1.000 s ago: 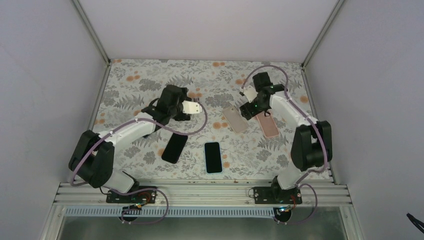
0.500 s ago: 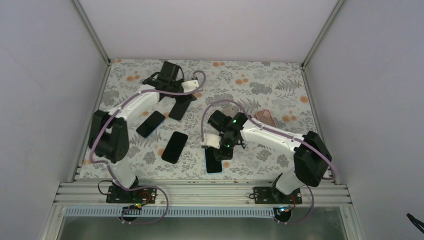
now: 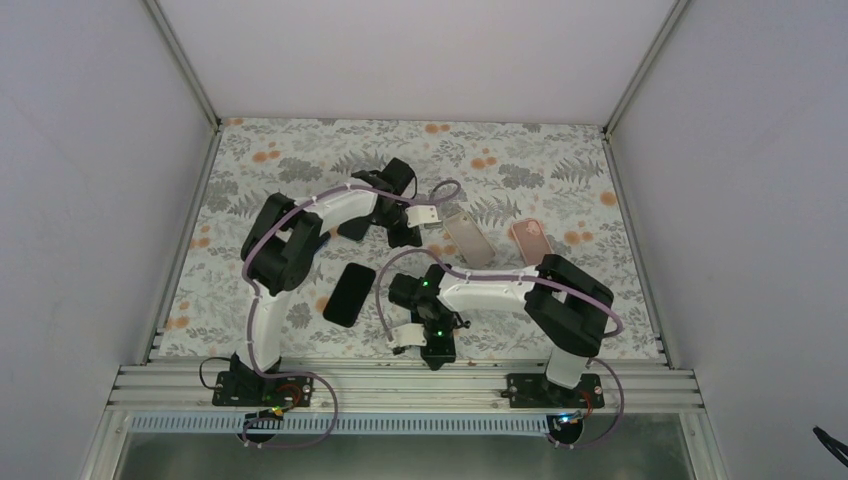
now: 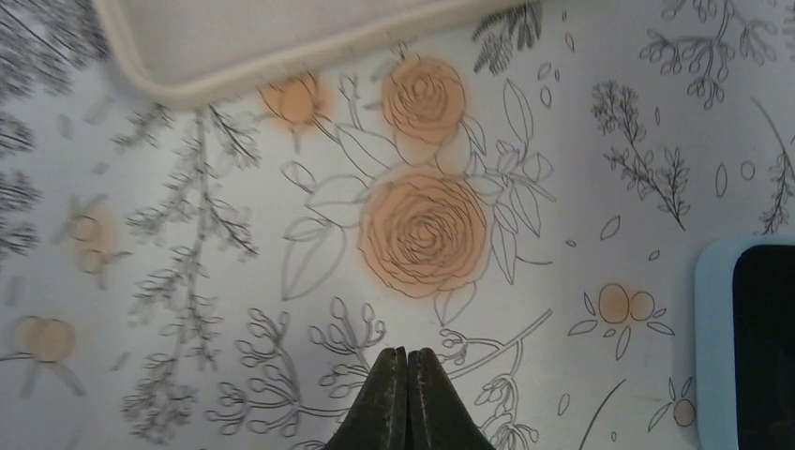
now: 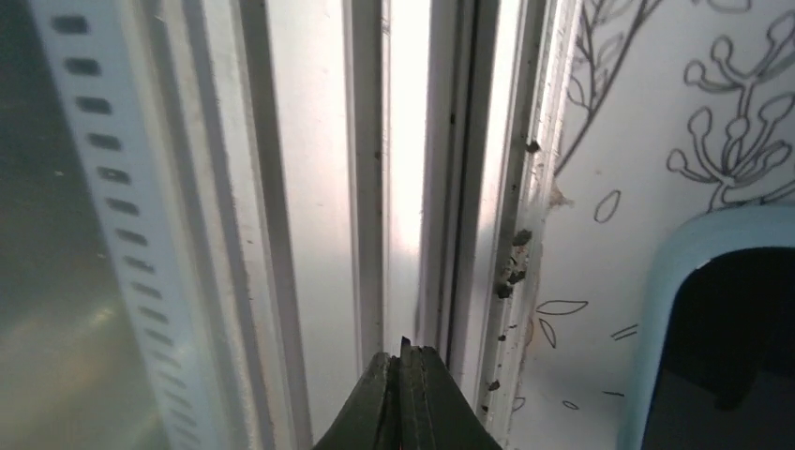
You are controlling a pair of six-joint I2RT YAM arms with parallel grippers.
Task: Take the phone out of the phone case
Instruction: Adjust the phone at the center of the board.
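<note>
My left gripper [image 4: 407,356] and right gripper [image 5: 405,349] are both pressed together on nothing, the right one low over the near rail [image 5: 319,187], just beside the light-blue phone case [image 5: 656,300] holding the phone [image 5: 736,366], probably to pry at its edge.

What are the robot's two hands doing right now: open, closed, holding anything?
Left hand: closed, holding nothing.
Right hand: closed, holding nothing.
</note>
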